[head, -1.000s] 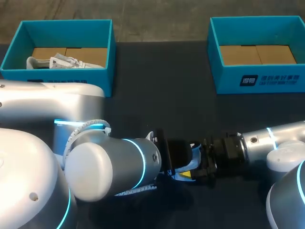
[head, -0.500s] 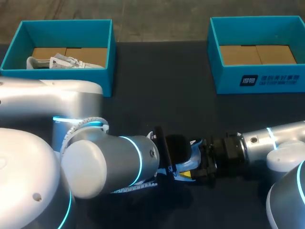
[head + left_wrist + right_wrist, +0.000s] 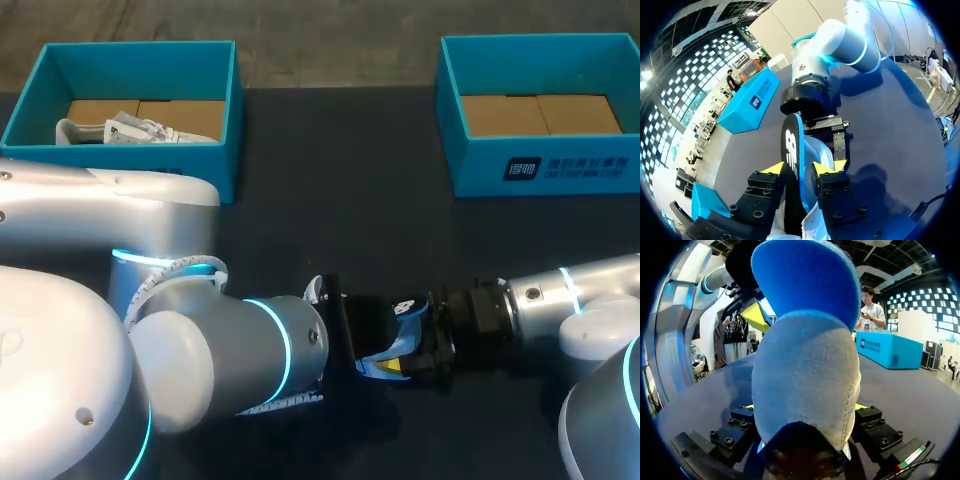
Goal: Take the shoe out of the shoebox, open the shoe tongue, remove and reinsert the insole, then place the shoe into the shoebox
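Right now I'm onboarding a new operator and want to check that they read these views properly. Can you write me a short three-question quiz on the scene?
1. True or false: the left gripper and the right gripper are both open.
2. Where does the white shoe lie? A) in the left shoebox B) in the right shoebox C) on the table
3. Fill in: the left gripper pinches the held shoe's blue ____.
Key: 1 false, both are shut on the held shoe; 2 A; 3 tongue.
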Robot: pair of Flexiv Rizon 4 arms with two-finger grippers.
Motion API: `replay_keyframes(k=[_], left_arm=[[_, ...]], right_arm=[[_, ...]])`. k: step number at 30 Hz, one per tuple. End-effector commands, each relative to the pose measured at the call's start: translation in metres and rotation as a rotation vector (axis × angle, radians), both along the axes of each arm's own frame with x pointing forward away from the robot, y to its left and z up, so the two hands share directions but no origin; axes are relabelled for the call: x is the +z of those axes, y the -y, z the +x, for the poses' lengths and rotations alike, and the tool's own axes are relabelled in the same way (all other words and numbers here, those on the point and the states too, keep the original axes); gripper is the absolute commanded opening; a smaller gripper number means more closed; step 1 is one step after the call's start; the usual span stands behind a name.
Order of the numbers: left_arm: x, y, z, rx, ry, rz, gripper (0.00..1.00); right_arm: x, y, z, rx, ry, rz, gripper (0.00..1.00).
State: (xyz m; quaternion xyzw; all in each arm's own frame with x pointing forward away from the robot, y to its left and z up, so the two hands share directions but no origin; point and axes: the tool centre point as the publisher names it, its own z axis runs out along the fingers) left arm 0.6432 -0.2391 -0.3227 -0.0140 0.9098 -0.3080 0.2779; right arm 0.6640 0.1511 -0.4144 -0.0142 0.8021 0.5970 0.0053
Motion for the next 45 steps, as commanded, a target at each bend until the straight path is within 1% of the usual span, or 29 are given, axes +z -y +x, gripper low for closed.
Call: replay_keyframes(k=[1, 18, 20, 21, 23, 33, 40, 45], left_arm=[[-0.007, -0.004, 0.003, -0.007, 0.008, -0.013, 0.31], [-0.022, 0.002, 0.02, -0.038, 0.014, -0.026, 0.29], [-0.022, 0.003, 0.021, -0.037, 0.012, -0.026, 0.24], [-0.022, 0.003, 0.022, -0.036, 0.01, -0.027, 0.18], [-0.021, 0.001, 0.023, -0.034, 0.008, -0.032, 0.0], [-0.01, -0.002, 0.023, -0.063, -0.069, -0.081, 0.0], [0.008, 0.004, 0.017, -0.111, -0.125, -0.135, 0.0], [0.027, 0.01, 0.01, -0.158, -0.152, -0.177, 0.0]], right_arm=[[0.0, 0.0, -0.001, -0.001, 0.001, -0.003, 0.0], [0.0, 0.0, -0.001, -0.001, 0.001, -0.003, 0.0], [0.0, 0.0, -0.001, -0.001, 0.001, -0.003, 0.0], [0.0, 0.0, -0.001, -0.001, 0.001, -0.003, 0.0], [0.0, 0.0, -0.001, -0.001, 0.001, -0.003, 0.0], [0.0, 0.0, -0.001, -0.001, 0.001, -0.003, 0.0], [0.0, 0.0, -0.001, -0.001, 0.001, -0.003, 0.0], [0.0, 0.0, -0.001, -0.001, 0.001, -0.003, 0.0]])
